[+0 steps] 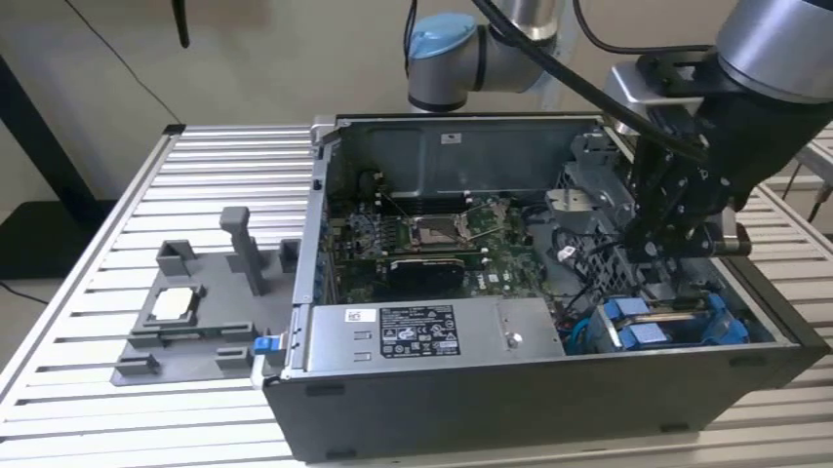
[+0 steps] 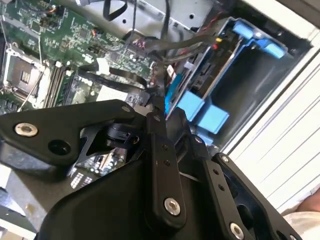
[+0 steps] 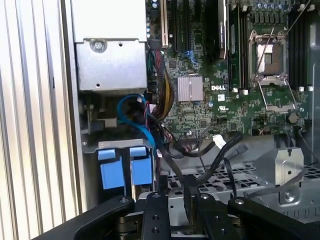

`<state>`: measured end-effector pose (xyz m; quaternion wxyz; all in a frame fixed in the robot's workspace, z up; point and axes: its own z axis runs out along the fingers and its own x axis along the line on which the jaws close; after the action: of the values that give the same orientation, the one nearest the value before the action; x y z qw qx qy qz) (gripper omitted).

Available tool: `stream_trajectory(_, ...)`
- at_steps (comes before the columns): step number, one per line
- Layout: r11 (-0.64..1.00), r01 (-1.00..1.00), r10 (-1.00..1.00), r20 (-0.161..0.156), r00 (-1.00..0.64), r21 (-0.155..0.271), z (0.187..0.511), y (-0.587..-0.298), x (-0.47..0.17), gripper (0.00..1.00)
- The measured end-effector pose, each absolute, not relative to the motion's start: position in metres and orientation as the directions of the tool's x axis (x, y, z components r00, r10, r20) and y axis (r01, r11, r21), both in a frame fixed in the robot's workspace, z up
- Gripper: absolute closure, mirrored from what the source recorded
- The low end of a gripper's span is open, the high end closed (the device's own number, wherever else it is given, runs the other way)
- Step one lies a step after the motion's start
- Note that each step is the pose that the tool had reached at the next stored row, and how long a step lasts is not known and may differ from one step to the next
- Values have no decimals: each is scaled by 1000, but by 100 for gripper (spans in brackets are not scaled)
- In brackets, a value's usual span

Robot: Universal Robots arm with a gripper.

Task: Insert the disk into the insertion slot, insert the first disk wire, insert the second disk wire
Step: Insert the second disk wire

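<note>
The disk (image 1: 647, 334) sits inside the insertion slot (image 1: 724, 319) at the case's front corner on the exterior view's right. Only its blue bracket tabs (image 3: 125, 172) (image 2: 200, 111) and a thin silver edge show. My gripper (image 1: 660, 278) reaches down into the case just behind the slot. In the first wrist view its fingers (image 3: 154, 215) stand close together with a black disk wire (image 3: 187, 192) between them. The fingertips (image 2: 159, 102) end right beside the blue tabs. A blue cable (image 3: 136, 114) and more black wires (image 3: 220, 150) loop nearby.
The motherboard (image 1: 443, 234) with its open socket lies on the case floor. The power supply (image 1: 416, 331) fills the near side. A grey plastic tray (image 1: 195, 312) with upright posts and a small silver chip (image 1: 176, 304) stands on the slatted table at the exterior view's left.
</note>
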<state>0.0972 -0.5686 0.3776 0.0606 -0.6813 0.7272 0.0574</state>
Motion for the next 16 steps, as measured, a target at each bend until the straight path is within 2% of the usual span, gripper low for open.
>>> stream_trajectory(6,65,-998,-985,-162,-64,-1,382,-564,87,72)
stream_trajectory(9,65,-998,-985,-159,-60,-23,381,-561,85,72)
stream_trajectory(16,53,-998,-991,-127,-47,-41,377,-549,82,72)
